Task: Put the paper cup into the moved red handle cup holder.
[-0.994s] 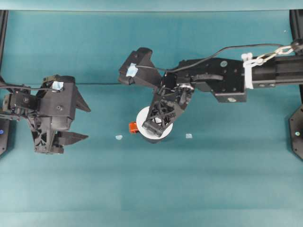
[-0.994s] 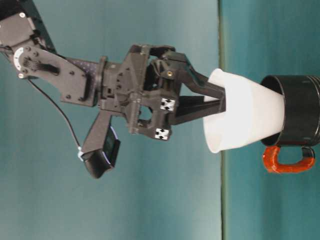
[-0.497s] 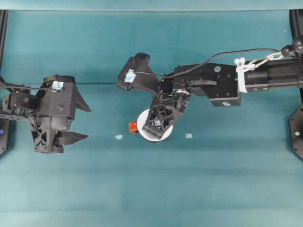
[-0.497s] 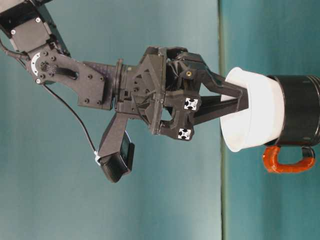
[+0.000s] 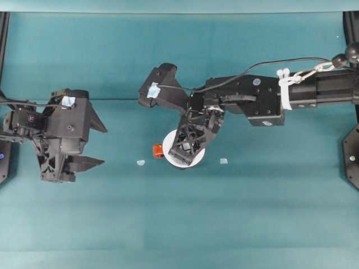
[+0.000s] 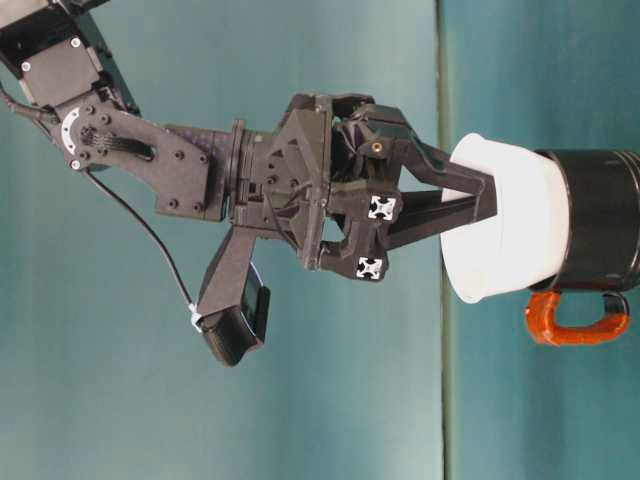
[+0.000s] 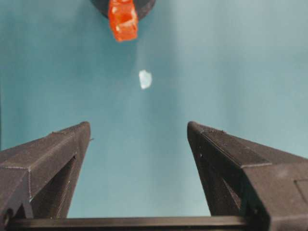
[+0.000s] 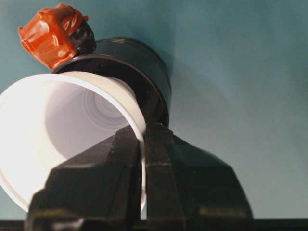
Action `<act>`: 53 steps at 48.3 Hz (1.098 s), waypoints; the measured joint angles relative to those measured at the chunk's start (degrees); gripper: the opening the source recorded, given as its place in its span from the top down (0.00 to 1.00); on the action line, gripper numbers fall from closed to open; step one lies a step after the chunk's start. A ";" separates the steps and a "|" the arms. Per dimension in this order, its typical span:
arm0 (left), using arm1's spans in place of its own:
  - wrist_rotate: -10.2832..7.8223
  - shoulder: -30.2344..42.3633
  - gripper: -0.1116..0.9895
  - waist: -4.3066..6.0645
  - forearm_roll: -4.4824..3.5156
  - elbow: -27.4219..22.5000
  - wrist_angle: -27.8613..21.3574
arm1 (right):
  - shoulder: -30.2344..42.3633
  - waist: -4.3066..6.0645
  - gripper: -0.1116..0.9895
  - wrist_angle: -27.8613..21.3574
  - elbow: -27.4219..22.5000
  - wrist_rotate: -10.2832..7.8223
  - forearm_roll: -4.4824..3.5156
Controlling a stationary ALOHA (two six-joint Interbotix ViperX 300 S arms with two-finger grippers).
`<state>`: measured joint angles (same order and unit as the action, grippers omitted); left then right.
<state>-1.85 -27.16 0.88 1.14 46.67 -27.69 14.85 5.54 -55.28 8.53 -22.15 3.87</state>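
Near the middle of the table (image 5: 269, 213), your right gripper (image 8: 143, 144) pinches the rim of the paper cup (image 6: 505, 235), one finger inside the wall, one outside. From table level you see the cup seated in the red handle cup holder (image 6: 600, 225) (only its upper part stands clear), which the overhead view hides beneath the arm. Your left gripper (image 7: 138, 144) hovers well apart, jaws spread, holding nothing.

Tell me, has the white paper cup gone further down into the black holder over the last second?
Yes. In the table-level view the paper cup has sunk deeper into the red handle cup holder, which stayed put; less white wall shows above its rim.
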 measured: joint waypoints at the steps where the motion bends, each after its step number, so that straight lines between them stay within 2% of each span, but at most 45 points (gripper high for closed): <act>1: 0.00 0.00 0.09 0.00 0.00 0.00 0.00 | 0.09 0.00 1.00 0.00 -0.09 0.00 0.00; 11: 0.00 0.00 0.09 0.00 -0.09 0.00 0.00 | 0.09 0.00 0.98 -0.18 -0.79 0.00 0.00; 18: 0.00 -0.09 0.09 -0.09 0.00 0.00 0.00 | 0.09 0.00 0.87 -0.35 -0.88 0.00 0.00; 23: 0.00 -0.09 0.09 0.00 0.00 0.00 0.00 | 0.09 0.00 0.67 -1.05 -0.88 0.00 0.00; 31: 0.00 -0.09 0.09 -0.09 -0.09 0.00 0.00 | 0.09 -0.35 0.22 -1.23 -0.88 0.09 -0.09; 34: 0.00 -0.09 0.09 -0.09 -0.09 0.00 0.00 | 0.09 -0.70 0.10 -1.32 -0.88 0.18 -0.35; 38: 0.00 -0.09 0.09 0.00 0.00 0.00 0.00 | 0.09 -1.05 0.12 -1.32 -0.88 0.26 -0.70; 44: 0.00 -0.09 0.09 -0.09 0.00 0.00 0.00 | 0.09 -1.23 0.12 -1.32 -0.88 0.35 -0.79; 47: 0.00 -0.09 0.09 -0.09 0.00 0.00 0.00 | 0.09 -1.14 0.12 -1.41 -0.97 0.35 -1.32; 53: 0.00 -0.18 0.09 -0.09 0.00 0.00 0.00 | -1.49 -1.14 0.12 -1.67 -0.97 0.35 -3.08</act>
<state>-1.85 -27.33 0.79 1.14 46.67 -27.69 13.36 4.39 -56.95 7.56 -21.80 0.79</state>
